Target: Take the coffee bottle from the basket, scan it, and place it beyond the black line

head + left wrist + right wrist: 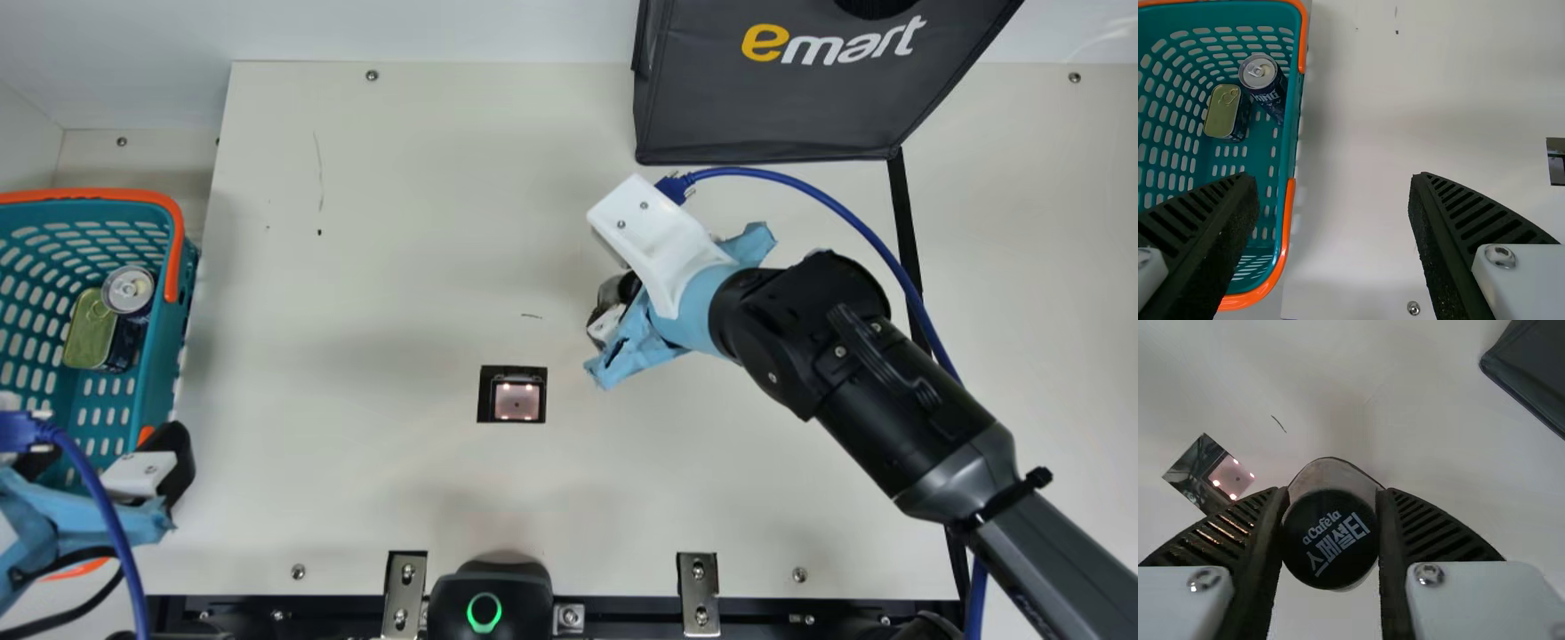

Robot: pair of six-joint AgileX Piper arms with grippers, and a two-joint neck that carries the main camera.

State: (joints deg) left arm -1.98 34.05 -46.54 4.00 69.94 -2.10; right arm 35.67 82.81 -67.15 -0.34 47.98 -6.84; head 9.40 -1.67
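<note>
Evidently the coffee bottle (1331, 477), its black cap (1329, 539) upward, is clasped by the right gripper (1333, 492) beside the scanner window (516, 402). Whether it has scanned, I cannot tell; if not, present its barcode squarely and steadily, then lower it upright beyond the black line (906, 231). The left gripper (1333, 177) is spread, empty, by the basket (1288, 220).

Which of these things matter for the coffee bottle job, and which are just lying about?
Part of the job:
coffee bottle, held by the right gripper
scanner window
basket
black line

Just lying about:
drink can, in the basket
flat tin, beside it
dark bag
</note>
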